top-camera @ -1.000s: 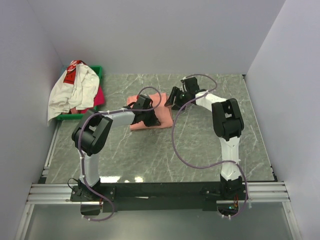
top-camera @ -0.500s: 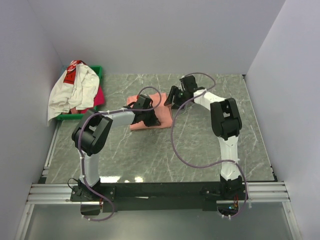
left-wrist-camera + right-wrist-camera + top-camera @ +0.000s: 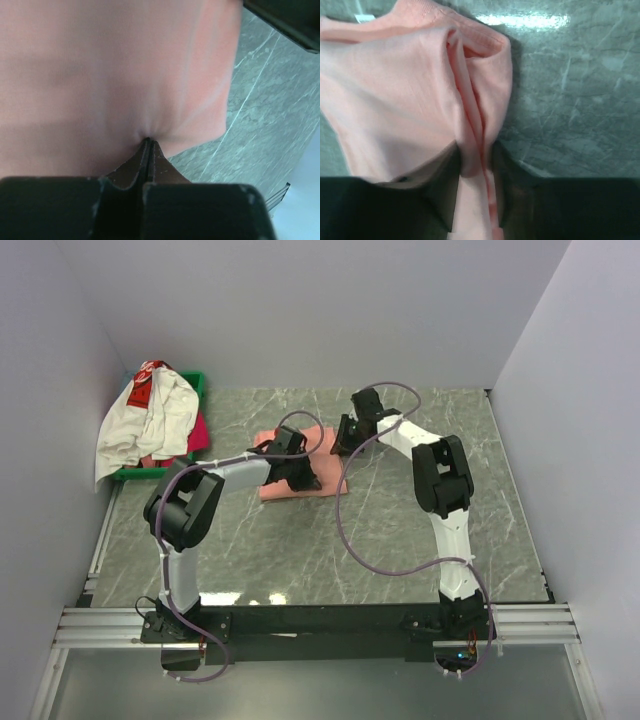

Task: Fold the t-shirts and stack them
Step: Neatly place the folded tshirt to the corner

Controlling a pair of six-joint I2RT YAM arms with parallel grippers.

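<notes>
Right wrist view: right gripper (image 3: 474,167), moved left since 1 second ago, narrows onto a soft ridge of the folded salmon-pink t-shirt (image 3: 400,90) at the marbled table (image 3: 400,530)'s far centre, while the left gripper (image 3: 148,142) pinches its puckered cloth.

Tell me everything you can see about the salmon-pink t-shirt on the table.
The salmon-pink t-shirt is soft, plain knit cloth, partly folded into a rough rectangle, lying near the middle of the grey marbled table. A ribbed edge shows at one end. The left gripper is shut, pinching a pucker of its cloth; a raised ridge of cloth sits between the right gripper's closing fingers.
</notes>
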